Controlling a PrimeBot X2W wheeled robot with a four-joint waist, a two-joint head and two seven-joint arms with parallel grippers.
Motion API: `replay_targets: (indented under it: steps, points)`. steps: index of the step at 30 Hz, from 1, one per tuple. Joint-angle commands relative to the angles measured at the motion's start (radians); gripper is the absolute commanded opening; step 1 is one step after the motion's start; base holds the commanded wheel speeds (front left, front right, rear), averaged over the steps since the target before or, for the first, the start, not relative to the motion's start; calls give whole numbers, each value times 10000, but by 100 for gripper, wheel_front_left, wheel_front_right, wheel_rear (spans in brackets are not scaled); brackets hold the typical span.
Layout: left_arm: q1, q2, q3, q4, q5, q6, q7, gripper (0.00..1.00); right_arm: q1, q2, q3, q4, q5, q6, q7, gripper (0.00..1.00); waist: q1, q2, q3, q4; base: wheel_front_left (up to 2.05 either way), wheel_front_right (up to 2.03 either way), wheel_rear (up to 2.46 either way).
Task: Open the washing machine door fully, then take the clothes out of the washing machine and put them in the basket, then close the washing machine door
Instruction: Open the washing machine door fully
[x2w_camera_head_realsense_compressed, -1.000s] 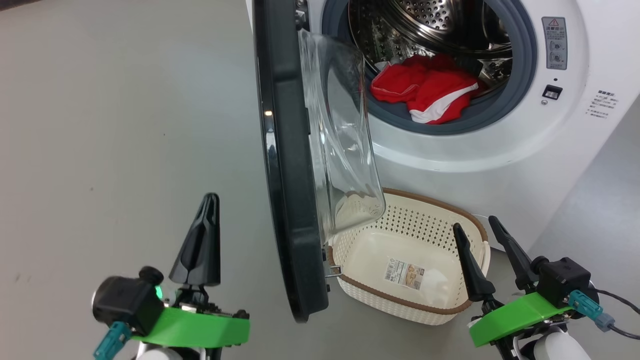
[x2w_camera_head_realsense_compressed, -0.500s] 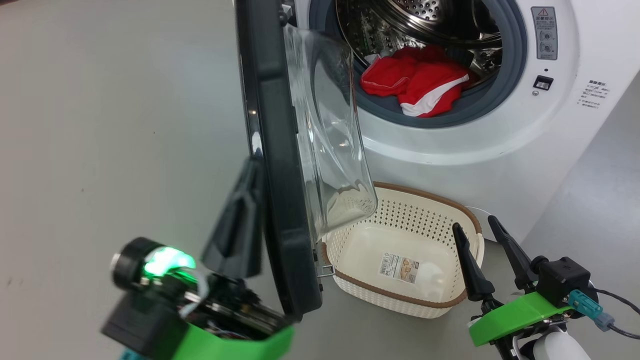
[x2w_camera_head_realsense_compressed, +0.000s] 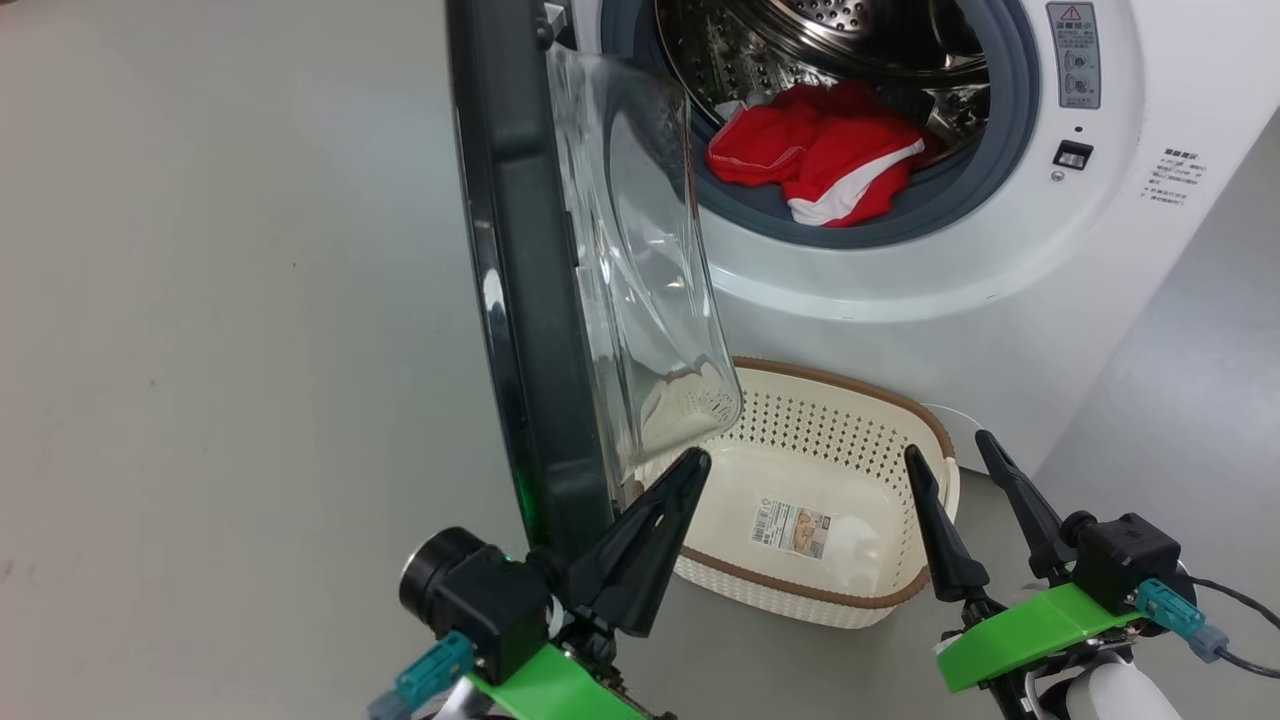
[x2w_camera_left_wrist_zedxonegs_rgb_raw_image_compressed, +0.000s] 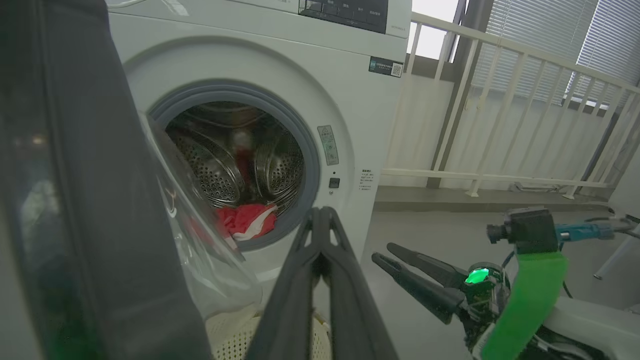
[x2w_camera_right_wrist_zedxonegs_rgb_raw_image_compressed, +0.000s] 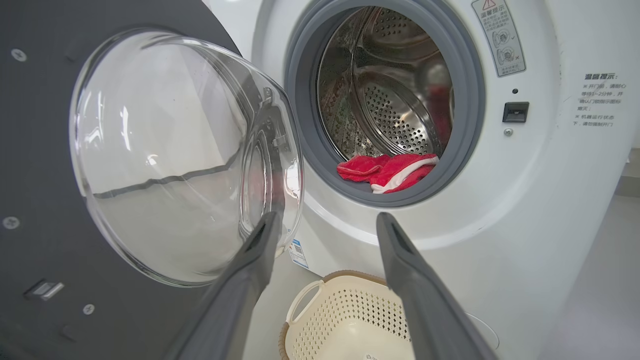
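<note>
Head view: my left gripper (x2w_camera_head_realsense_compressed: 693, 462) has its fingers pressed flat together, gripping nothing. The tips sit by the lower inner edge of the door (x2w_camera_head_realsense_compressed: 520, 300), and I can't tell whether they touch it. The door stands out from the washer (x2w_camera_head_realsense_compressed: 900, 290), edge-on to me, with its glass bowl (x2w_camera_head_realsense_compressed: 640, 280) on the drum side. My right gripper (x2w_camera_head_realsense_compressed: 947, 446) is spread wide and empty by the right end of the basket (x2w_camera_head_realsense_compressed: 840, 378). The basket sits on the floor (x2w_camera_head_realsense_compressed: 200, 300) just before the washer, below the drum (x2w_camera_head_realsense_compressed: 780, 50) mouth, a paper label (x2w_camera_head_realsense_compressed: 795, 527) on its bottom. The clothes (x2w_camera_head_realsense_compressed: 820, 160) lie in a red heap at the front of the drum, lapping onto the grey ring (x2w_camera_head_realsense_compressed: 960, 190). The right wrist view shows that heap beyond its spread fingers.
</note>
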Motion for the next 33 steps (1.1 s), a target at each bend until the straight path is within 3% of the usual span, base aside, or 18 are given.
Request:
replay_targets:
  steps: [1, 12, 33]
  points:
    - [-177, 114, 331, 18, -74, 33, 57, 0, -342, 16, 260, -244, -41, 65, -64, 100, 0, 0, 26, -26, 0, 0, 0]
    - [-329, 113, 675, 1252, 78, 811, 12, 0, -363, 16, 277, -212, -90, 65, -65, 100, 0, 0, 108, -64, 0, 0, 0]
    - [-112, 514, 1333, 1513, 54, 1665, -135, 0, -133, 16, 448, -199, -144, 65, -65, 100, 0, 0, 115, 722, 0, 0, 0]
